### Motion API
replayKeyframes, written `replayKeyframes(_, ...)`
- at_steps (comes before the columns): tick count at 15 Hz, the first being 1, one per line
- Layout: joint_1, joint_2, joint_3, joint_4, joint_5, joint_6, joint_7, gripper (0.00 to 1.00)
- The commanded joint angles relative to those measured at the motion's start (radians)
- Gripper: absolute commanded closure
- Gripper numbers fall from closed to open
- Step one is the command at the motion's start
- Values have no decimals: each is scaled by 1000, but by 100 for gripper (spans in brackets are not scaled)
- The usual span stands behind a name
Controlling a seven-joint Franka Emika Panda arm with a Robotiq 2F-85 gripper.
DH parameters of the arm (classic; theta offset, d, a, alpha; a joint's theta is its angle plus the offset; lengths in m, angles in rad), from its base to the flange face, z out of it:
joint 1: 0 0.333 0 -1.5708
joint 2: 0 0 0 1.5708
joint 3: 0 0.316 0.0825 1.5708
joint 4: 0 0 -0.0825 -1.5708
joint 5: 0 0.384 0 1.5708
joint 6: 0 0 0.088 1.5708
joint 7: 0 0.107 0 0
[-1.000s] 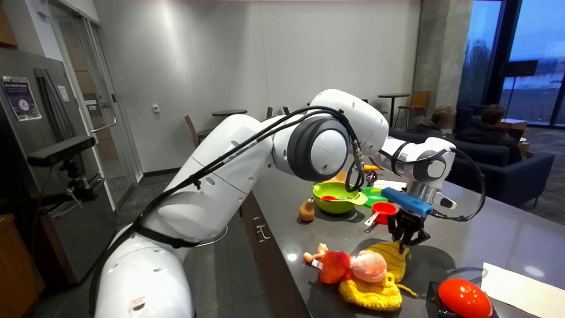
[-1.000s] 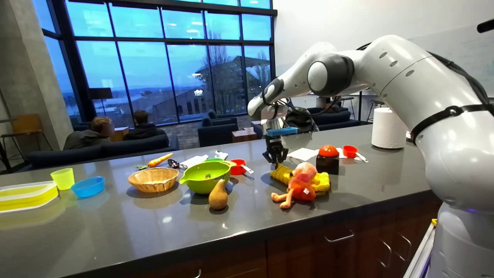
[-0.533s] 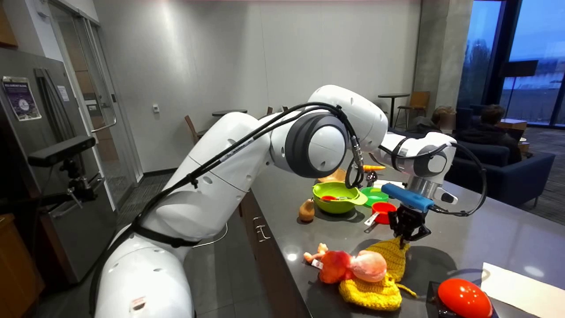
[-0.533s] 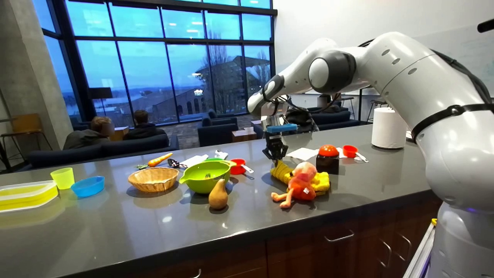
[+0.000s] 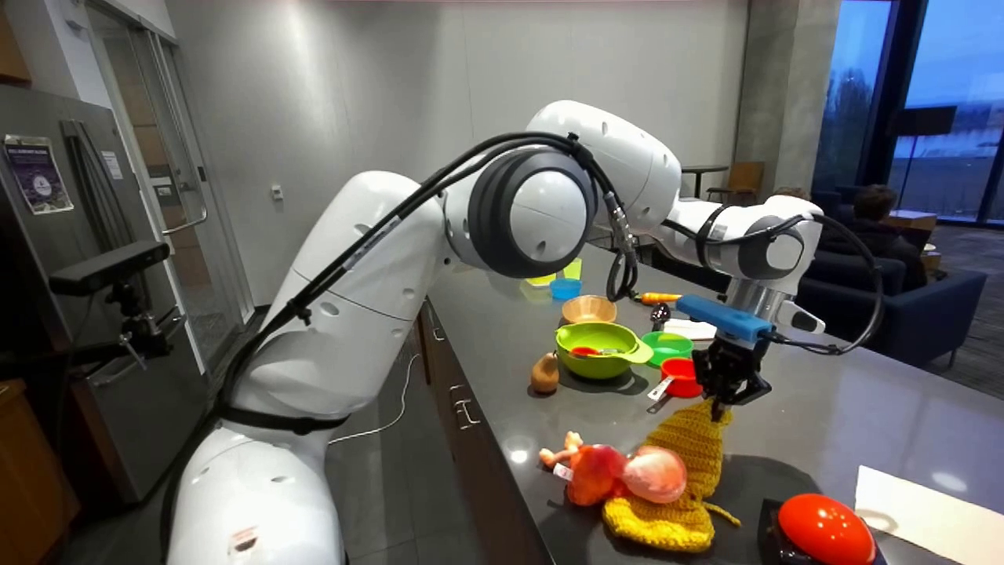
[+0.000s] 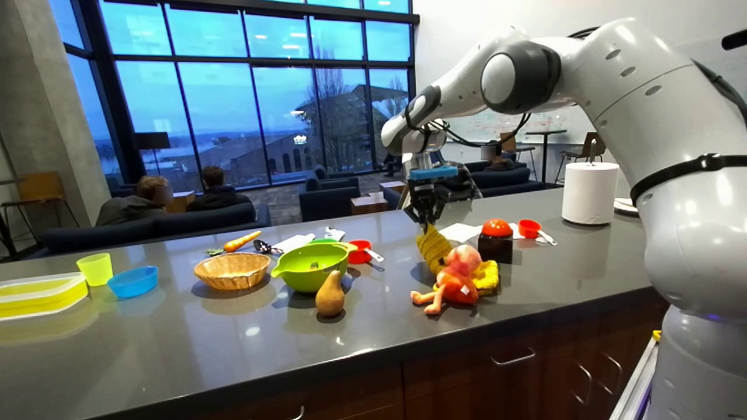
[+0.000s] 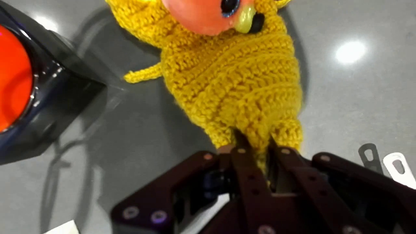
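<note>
A glossy grey counter [image 6: 192,347] spreads beneath the end effector [image 6: 426,224], brown cabinets [image 6: 461,367] under its edge. In an exterior view, dark blue armchairs [image 6: 330,198] and tall windows [image 6: 279,99] showing blue sky [image 6: 219,87] stand beyond the end effector, to its left. In an exterior view, a pale wall [image 5: 408,110] rises beyond it, with a glass door [image 5: 190,267], steel fridge [image 5: 145,428] and grey floor [image 5: 372,494] farther left. Bright reflections [image 7: 351,52] dot the counter near the end effector.

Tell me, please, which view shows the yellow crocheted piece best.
The wrist view: the crocheted piece fills its middle, stitches clear, one end pinched by the fingers, though the top edge cuts some off. Both exterior views show it smaller, sloping up to the fingers and partly hidden by the plush toy.
</note>
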Motion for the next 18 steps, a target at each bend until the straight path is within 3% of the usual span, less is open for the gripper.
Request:
replayKeyframes(1,10,-148,-20,-156,8,6,58,97)
replayKeyframes(18,9,-524,-79,-689,143,185,249,97)
